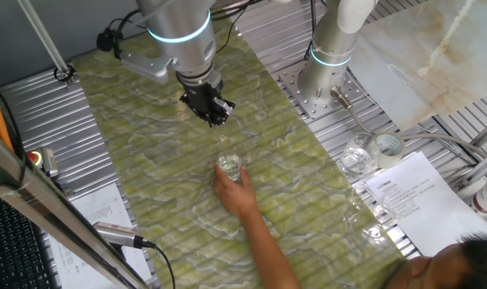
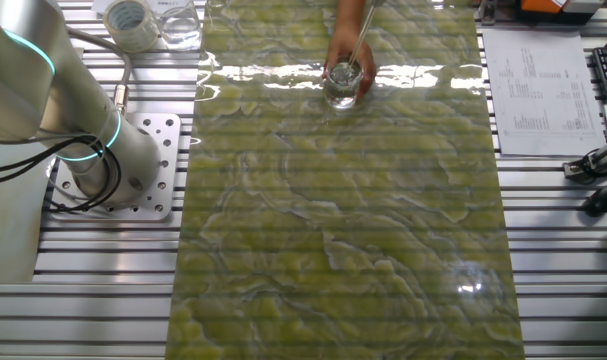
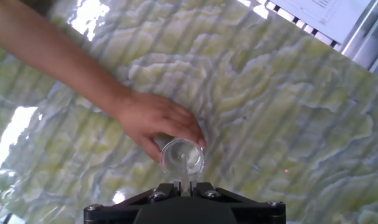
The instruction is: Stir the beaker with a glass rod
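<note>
The small clear beaker (image 1: 229, 168) stands on the green marbled mat, held steady by a person's hand (image 1: 237, 193). It also shows in the other fixed view (image 2: 343, 82) and in the hand view (image 3: 182, 157). My gripper (image 1: 217, 115) hangs above and behind the beaker, shut on the thin glass rod (image 1: 223, 143), which slants down into the beaker. In the hand view the rod (image 3: 185, 169) runs from between my fingers (image 3: 187, 185) into the beaker's mouth. In the other fixed view the rod (image 2: 358, 42) leans up from the beaker.
A person's arm (image 3: 58, 65) reaches across the mat (image 1: 171, 160) from the front. Larger glass jars (image 1: 358, 159) and a tape roll (image 1: 387, 146) stand off the mat at the right, by papers (image 1: 411, 197). A second arm's base (image 1: 327, 72) is bolted behind.
</note>
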Robot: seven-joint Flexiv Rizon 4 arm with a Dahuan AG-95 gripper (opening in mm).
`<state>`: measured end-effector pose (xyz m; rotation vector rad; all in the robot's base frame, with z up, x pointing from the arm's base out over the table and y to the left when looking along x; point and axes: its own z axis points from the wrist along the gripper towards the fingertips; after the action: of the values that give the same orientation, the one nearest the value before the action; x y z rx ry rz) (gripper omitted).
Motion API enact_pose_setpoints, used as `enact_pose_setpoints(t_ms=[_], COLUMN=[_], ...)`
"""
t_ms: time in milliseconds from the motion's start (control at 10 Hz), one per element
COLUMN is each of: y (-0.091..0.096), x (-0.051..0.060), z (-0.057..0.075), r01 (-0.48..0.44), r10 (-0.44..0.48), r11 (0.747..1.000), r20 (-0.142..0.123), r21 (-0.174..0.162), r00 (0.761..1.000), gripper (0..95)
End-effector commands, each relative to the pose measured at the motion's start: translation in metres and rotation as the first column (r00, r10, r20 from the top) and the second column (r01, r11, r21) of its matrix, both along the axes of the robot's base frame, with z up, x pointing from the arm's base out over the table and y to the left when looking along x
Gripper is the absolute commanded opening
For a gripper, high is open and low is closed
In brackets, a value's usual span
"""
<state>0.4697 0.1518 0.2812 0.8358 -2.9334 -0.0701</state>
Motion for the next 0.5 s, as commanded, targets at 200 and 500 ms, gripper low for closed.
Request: enact_pose_setpoints(t_ms=[200, 500], y=[-0.0015, -0.0015], x=[-0.0025, -0.0025], z=[0.0, 0.0], r01=[-0.002, -0.003], r10=[0.002, 0.003], r11=[1.0, 1.0], r20=[0.004, 0.006], r21=[0.009, 0.015], r00=[1.0, 1.0], gripper=[0.0, 0.0])
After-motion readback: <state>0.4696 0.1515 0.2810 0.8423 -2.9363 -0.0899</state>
